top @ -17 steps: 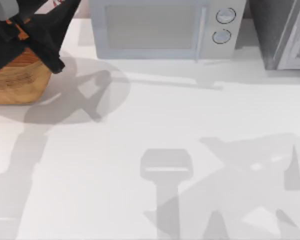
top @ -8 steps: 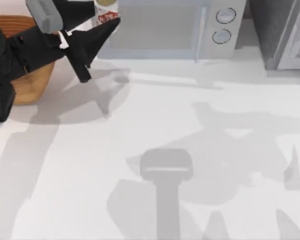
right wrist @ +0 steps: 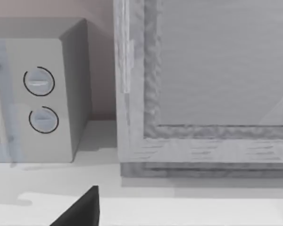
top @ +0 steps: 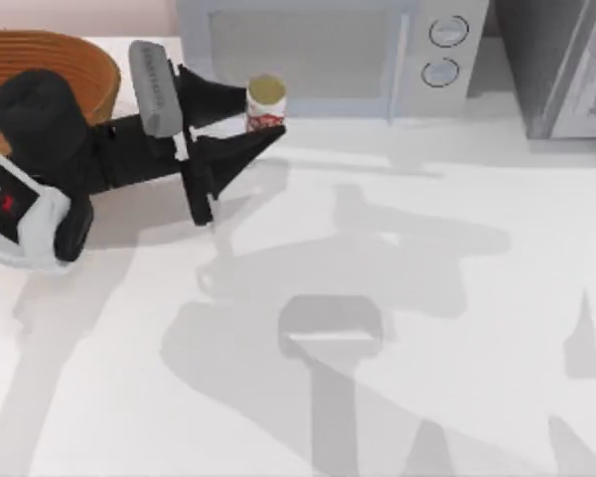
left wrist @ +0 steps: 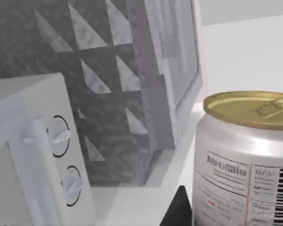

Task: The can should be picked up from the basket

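Note:
The can (top: pixel 265 103), white with red markings and a gold-tan top, stands upright between the fingers of my left gripper (top: pixel 264 115), which is shut on it. It is held to the right of the basket (top: pixel 55 55), outside its rim, in front of the microwave. The orange-brown wicker basket sits at the table's back left, partly covered by my left arm. In the left wrist view the can (left wrist: pixel 243 160) is close up, with one black fingertip (left wrist: pixel 179 212) beside it. A dark part of my right gripper (right wrist: pixel 80 210) shows in the right wrist view.
A white microwave (top: pixel 318 55) stands at the back centre, just behind the held can. A grey cabinet (top: pixel 566 70) stands at the back right. Arm shadows cross the white tabletop (top: pixel 427 298).
My left arm has swung to the right, carrying the can from over the basket to a spot in front of the microwave. More of the basket now shows.

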